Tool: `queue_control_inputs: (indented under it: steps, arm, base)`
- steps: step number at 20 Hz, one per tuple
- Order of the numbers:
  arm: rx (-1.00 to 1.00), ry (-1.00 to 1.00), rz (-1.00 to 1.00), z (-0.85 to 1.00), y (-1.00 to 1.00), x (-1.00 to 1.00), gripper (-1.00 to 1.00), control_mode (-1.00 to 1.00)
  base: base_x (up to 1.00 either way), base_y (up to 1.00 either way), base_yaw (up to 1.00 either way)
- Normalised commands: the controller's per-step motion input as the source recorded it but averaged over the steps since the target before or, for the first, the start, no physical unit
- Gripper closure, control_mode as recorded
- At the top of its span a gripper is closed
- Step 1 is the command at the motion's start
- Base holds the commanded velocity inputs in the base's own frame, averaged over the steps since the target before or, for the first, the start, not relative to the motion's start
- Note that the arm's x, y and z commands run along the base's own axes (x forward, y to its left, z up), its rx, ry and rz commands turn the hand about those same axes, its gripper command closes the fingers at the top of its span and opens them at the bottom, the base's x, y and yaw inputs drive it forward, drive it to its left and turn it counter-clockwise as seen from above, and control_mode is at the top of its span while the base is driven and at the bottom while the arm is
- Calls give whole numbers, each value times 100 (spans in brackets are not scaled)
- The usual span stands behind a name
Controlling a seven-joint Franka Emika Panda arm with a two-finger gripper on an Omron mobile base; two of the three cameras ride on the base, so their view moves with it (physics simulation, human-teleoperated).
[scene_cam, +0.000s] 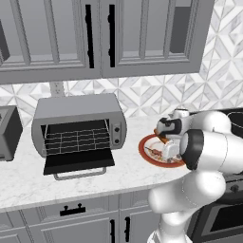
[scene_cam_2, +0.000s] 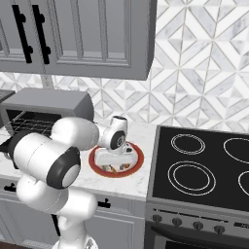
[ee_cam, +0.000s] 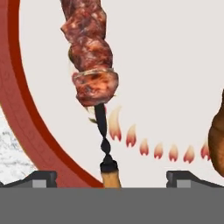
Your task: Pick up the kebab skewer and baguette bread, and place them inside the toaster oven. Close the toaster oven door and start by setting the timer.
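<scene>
Kebab skewer (ee_cam: 92,65) lies on the white centre of a red-rimmed plate (ee_cam: 13,100), seen close from the hand camera: dark reddish meat chunks run up the view, and a thin twisted dark stem ends in a tan handle tip between the two finger tips. Gripper (ee_cam: 111,177) hangs directly over the plate with its fingers (ee_cam: 41,178) spread wide, one on each side of the skewer's handle end, holding nothing. Baguette bread (ee_cam: 216,140) shows as a brown edge at the right border of that view, on the same plate, apart from the skewer.

In the base views the gripper (scene_cam: 168,149) is down over the plate (scene_cam: 148,153) on the pale marble counter (scene_cam: 95,178), about midway between the counter's front edge and the wall.

Farther left and back, the toaster oven (scene_cam: 78,126) stands against the tiled wall, well apart from the plate. Its door (scene_cam: 78,162) is dropped fully open, the wire rack exposed. A black cooktop (scene_cam_2: 204,165) adjoins the counter on the plate's other side.
</scene>
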Motion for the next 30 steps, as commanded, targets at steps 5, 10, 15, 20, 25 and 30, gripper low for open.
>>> queue_control_inputs:
  steps: [5,10,15,20,25,30]
  arm:
    - [0,0,0,-17,6,5,-100,-100]
    - [0,0,0,-17,0,4,-100,-100]
    - [0,0,0,-14,0,0,100,-100]
    - [0,0,0,-22,0,-2,100,-100]
    - [1,-2,0,-4,12,-12,100,-100]
    - [3,-10,0,90,56,-27,100,-100]
  base:
    - [0,0,0]
    - [0,0,0]
    - [0,0,0]
    - [0,0,0]
    - [0,0,0]
    - [0,0,0]
